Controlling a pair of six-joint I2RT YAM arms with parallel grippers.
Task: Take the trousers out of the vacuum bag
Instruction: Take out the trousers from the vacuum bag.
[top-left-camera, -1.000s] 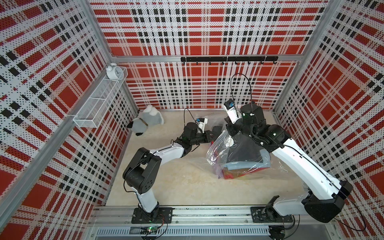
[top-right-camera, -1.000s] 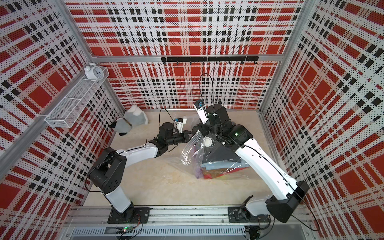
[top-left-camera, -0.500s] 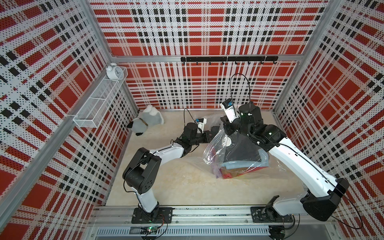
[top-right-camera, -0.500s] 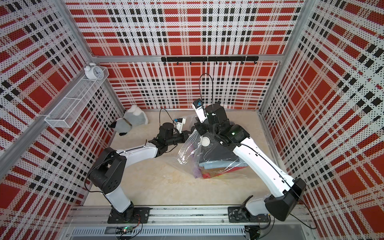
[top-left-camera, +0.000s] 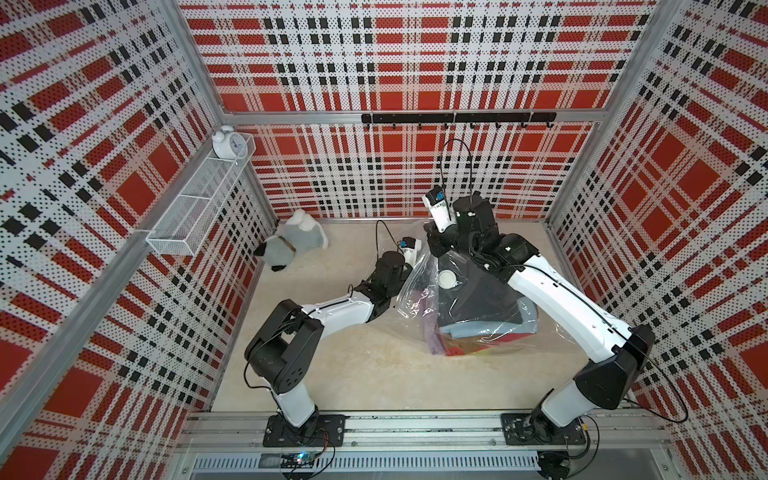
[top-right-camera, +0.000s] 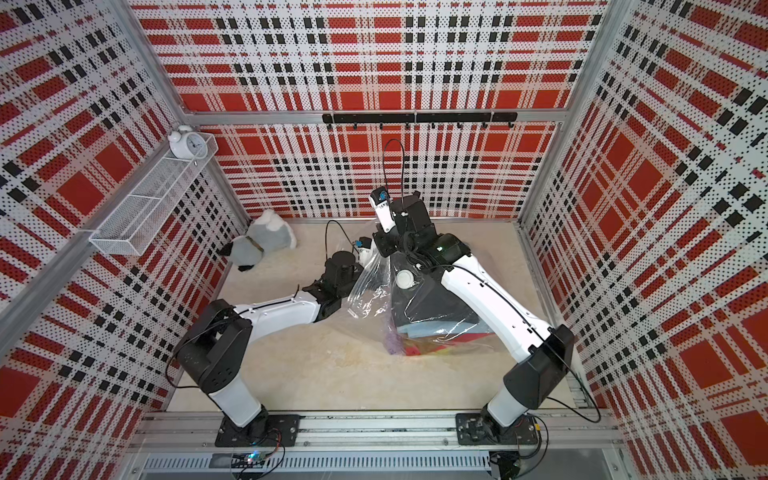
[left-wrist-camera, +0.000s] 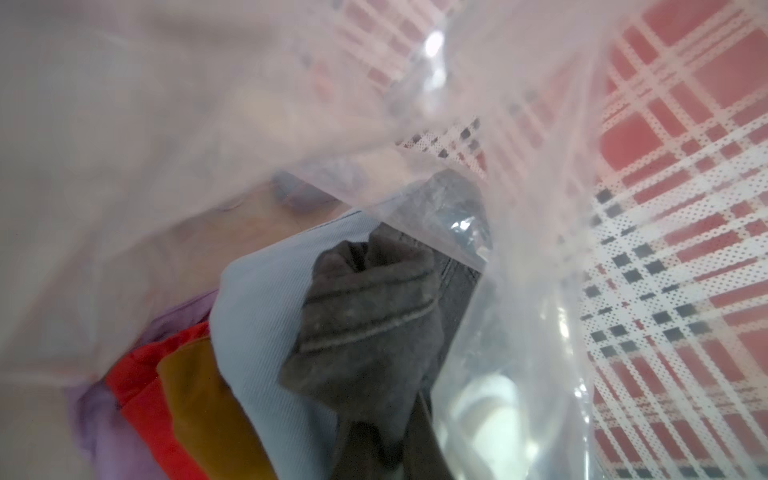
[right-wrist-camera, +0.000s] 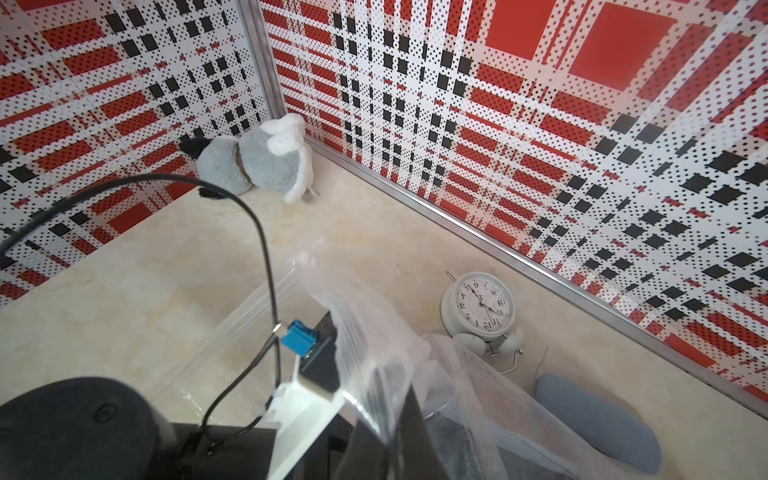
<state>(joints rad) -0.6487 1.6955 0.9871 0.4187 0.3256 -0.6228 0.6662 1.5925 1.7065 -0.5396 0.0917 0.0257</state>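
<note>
Trousers-removal step. Right fingers (top-left-camera: 434, 249) pinching vacuum bag (top-left-camera: 417, 286) rim, centre-right of frame. Left fingers hidden in bag mouth, closed on charcoal trousers. Trousers (top-left-camera: 482, 328) stacked inside, on counter (top-left-camera: 332, 374). Next, probably: drag top pair (left-wrist-camera: 365, 316) out.

Red-white-black plaid walls (top-left-camera: 374, 62), charcoal trousers (left-wrist-camera: 365, 316), clear vacuum bag (top-left-camera: 415, 286)

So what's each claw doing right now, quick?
Left gripper: closed at the vacuum bag mouth; it pinches the charcoal trousers.
Right gripper: closed, holding the vacuum bag up.
</note>
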